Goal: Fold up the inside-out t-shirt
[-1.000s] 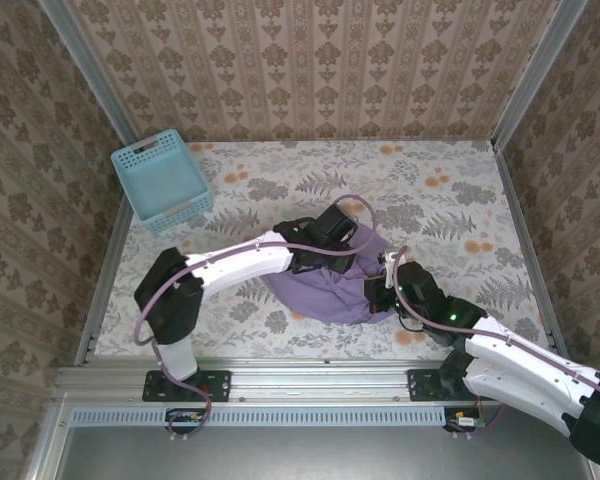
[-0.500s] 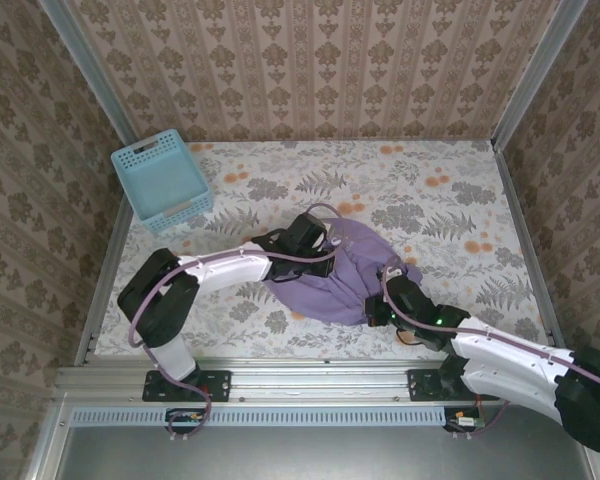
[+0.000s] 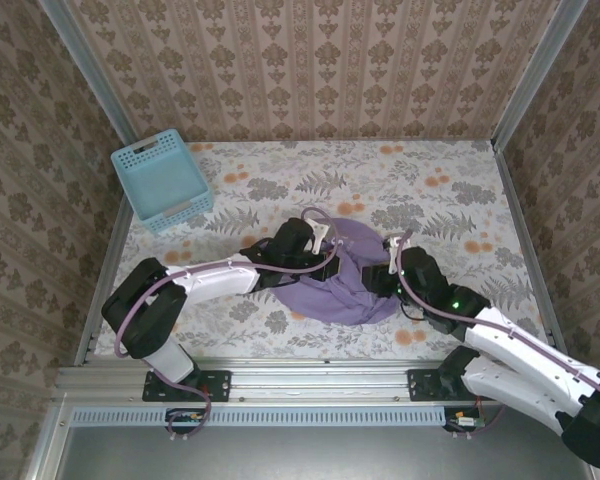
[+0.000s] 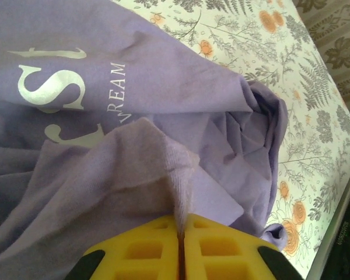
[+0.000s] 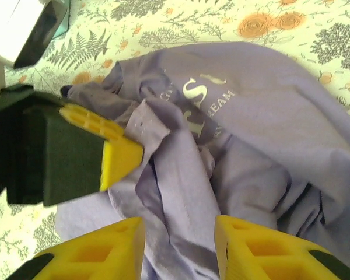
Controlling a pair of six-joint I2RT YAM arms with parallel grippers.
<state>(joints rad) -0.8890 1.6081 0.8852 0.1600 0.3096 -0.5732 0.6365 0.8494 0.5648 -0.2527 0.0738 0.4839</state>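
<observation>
Item: inside-out t-shirt point(image 3: 335, 297), bunched. Left tool point(image 4: 179, 224) is pinching a thin ridge; right tool point(image 5: 179, 239) is hovering released. Risk: ridge likely slipping free under pull.

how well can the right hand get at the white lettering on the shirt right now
Probably yes: the lettering on the t-shirt lies face up and uncovered ahead of the open right hand; the left hand pinches a fold to one side.

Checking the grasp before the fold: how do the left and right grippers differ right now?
The left gripper is shut, the right gripper open. The left pinches a ridge of the t-shirt; the right only hovers over loose cloth. Both have yellow fingers.
</observation>
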